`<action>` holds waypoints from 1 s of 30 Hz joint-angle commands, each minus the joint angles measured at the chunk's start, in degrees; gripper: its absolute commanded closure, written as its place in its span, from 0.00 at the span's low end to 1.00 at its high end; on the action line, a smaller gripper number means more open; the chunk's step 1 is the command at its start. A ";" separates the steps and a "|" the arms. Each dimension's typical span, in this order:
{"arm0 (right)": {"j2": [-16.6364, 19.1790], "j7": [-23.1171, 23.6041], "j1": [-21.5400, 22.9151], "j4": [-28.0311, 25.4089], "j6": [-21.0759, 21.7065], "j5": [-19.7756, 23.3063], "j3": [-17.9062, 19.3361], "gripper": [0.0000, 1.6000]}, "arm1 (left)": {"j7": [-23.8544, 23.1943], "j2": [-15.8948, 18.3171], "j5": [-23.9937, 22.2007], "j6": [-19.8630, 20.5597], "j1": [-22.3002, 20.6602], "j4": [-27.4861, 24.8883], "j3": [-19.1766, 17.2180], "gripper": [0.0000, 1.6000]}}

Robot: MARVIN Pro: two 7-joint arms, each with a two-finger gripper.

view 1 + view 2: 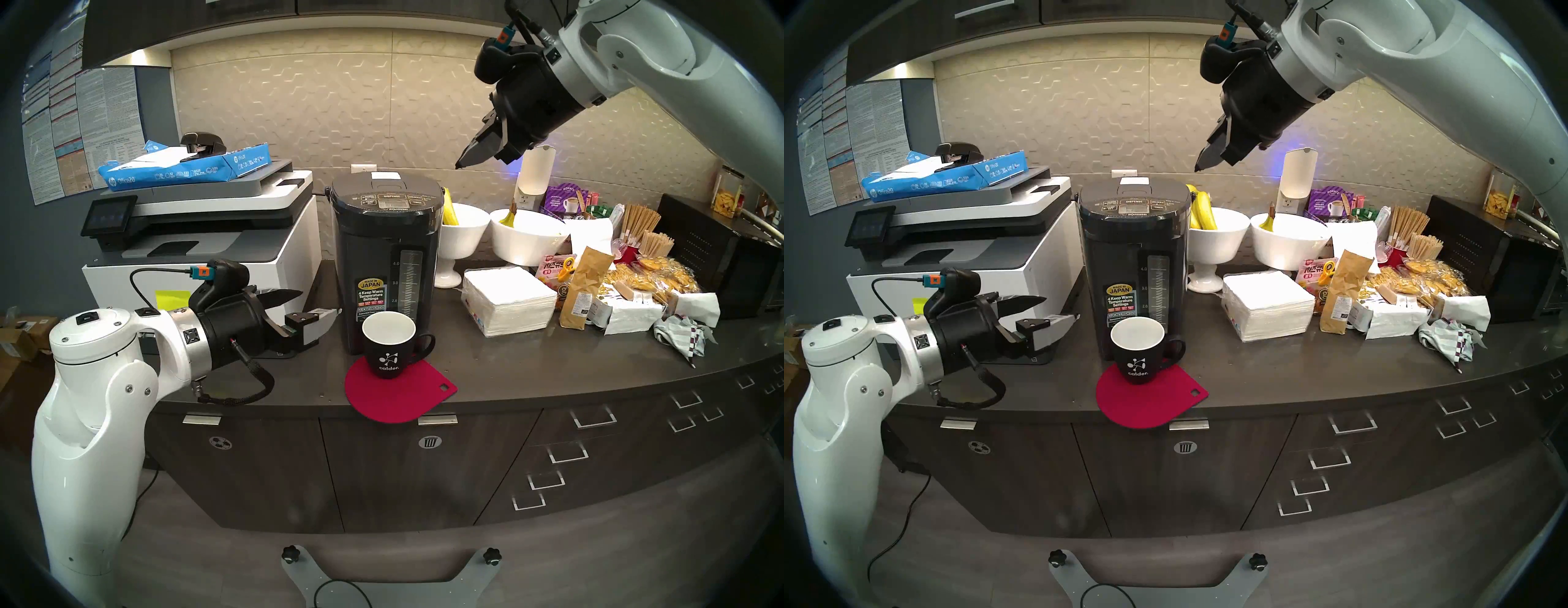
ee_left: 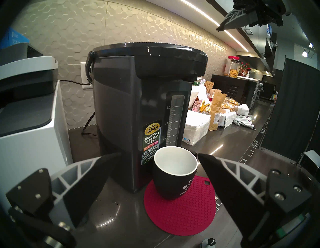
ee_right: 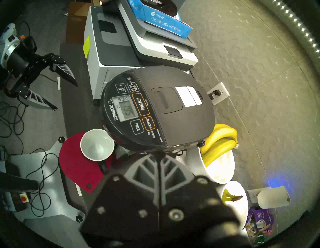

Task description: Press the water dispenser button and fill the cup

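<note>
Open air above the water dispenser [image 1: 384, 254]; printer [image 1: 203, 237] crowds nine o'clock, banana bowl [image 1: 462, 237] three o'clock.

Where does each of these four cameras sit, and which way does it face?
Head left: on the head, facing the water dispenser; both arms, left gripper and right gripper, show.
Head right: beside it, nearly the same scene.
Left wrist: low, level toward the cup; its open fingers show.
Right wrist: high, looking down on the button; its shut fingers show.
Shared: both wrists see water dispenser and cup.
</note>
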 commanded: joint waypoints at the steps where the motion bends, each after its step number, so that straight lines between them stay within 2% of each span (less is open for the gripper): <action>1: -1.51 0.85 3.89 1.63 -0.13 0.74 -0.44 1.00 | -0.02 0.01 -0.01 -0.02 -0.03 -0.59 -0.01 0.00; 11: -0.88 0.63 4.19 3.73 -0.13 2.90 0.80 1.00 | -0.03 0.01 -0.01 -0.02 -0.04 -0.59 -0.01 0.00; 24: -3.94 -6.59 0.58 4.83 -0.13 7.40 2.20 1.00 | -0.01 0.01 -0.01 -0.01 -0.02 -0.61 -0.01 0.00; 30: -5.36 -8.10 -0.23 6.03 -0.13 8.00 1.62 1.00 | -0.01 0.01 -0.01 -0.01 -0.02 -0.61 -0.01 0.00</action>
